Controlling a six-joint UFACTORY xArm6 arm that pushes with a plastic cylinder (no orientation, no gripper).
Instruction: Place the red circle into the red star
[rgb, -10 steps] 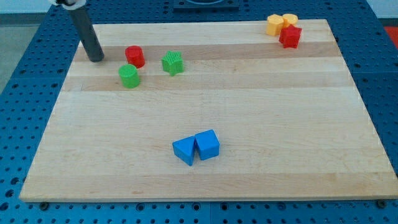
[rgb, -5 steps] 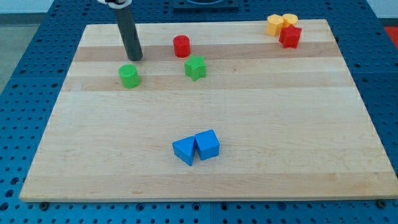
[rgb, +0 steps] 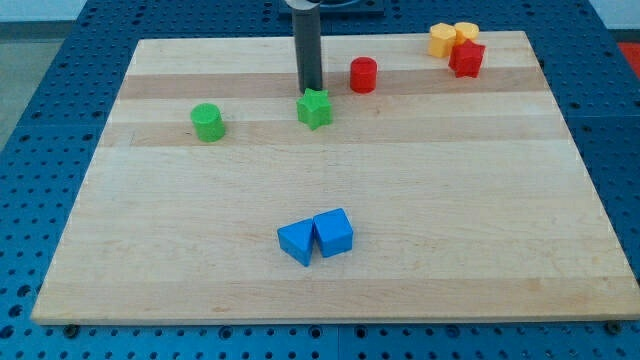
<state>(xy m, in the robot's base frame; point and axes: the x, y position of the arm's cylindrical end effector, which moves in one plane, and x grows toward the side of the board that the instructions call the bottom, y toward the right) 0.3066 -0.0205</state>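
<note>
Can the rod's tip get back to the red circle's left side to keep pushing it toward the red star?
Probably yes. My tip sits just left of the red circle with bare board between them; the green star lies below that line, and nothing blocks the way to the red star.

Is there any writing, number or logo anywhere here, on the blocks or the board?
None can be read: no word, number or logo shows on the wooden board, the red circle, the red star, the other coloured blocks, or the rod down to my tip.
</note>
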